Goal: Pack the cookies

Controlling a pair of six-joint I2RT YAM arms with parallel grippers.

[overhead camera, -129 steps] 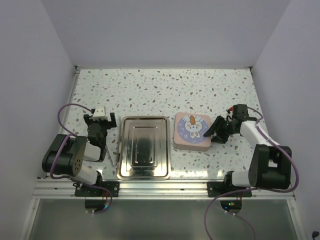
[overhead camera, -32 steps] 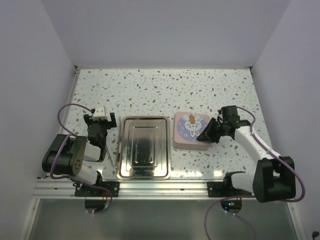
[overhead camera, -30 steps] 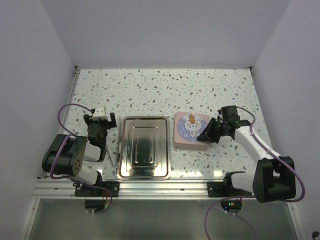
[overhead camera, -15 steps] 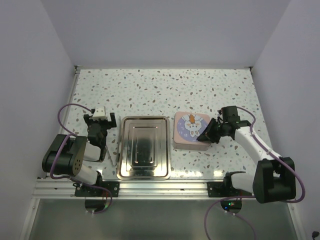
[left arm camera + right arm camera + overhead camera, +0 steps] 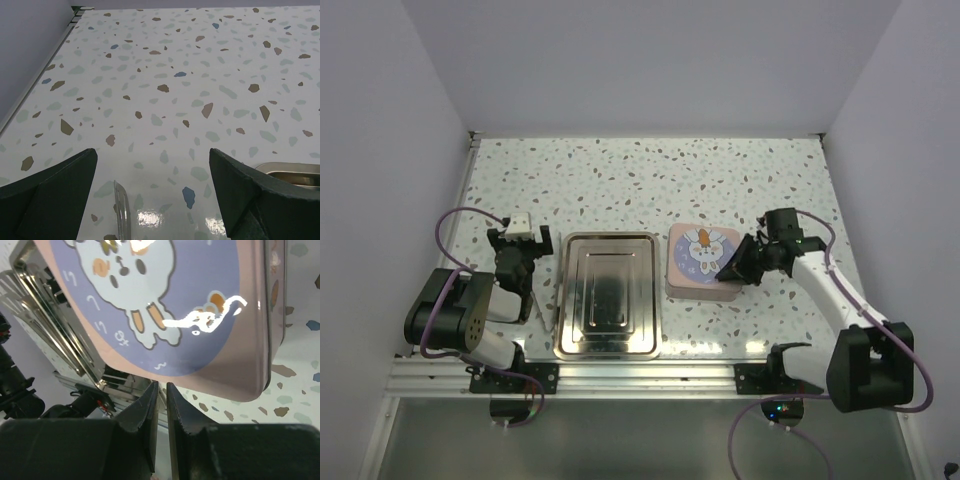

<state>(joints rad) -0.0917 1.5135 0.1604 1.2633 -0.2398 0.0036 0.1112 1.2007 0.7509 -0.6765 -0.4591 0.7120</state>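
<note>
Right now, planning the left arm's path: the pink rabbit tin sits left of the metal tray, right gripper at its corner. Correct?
No: the pink rabbit tin sits right of the metal tray, as the top external view shows; the right gripper is at its corner.

Robot lab booth: plain walls (image 5: 390, 120) boxing terrazzo table (image 5: 650, 175), aluminium rail (image 5: 650, 373) at near edge.

Left arm (image 5: 470, 310) folded at near left, black left claw (image 5: 152, 200) spread wide; right arm (image 5: 830, 290) reaches leftward, black right claw (image 5: 162, 390) pinched together.
</note>
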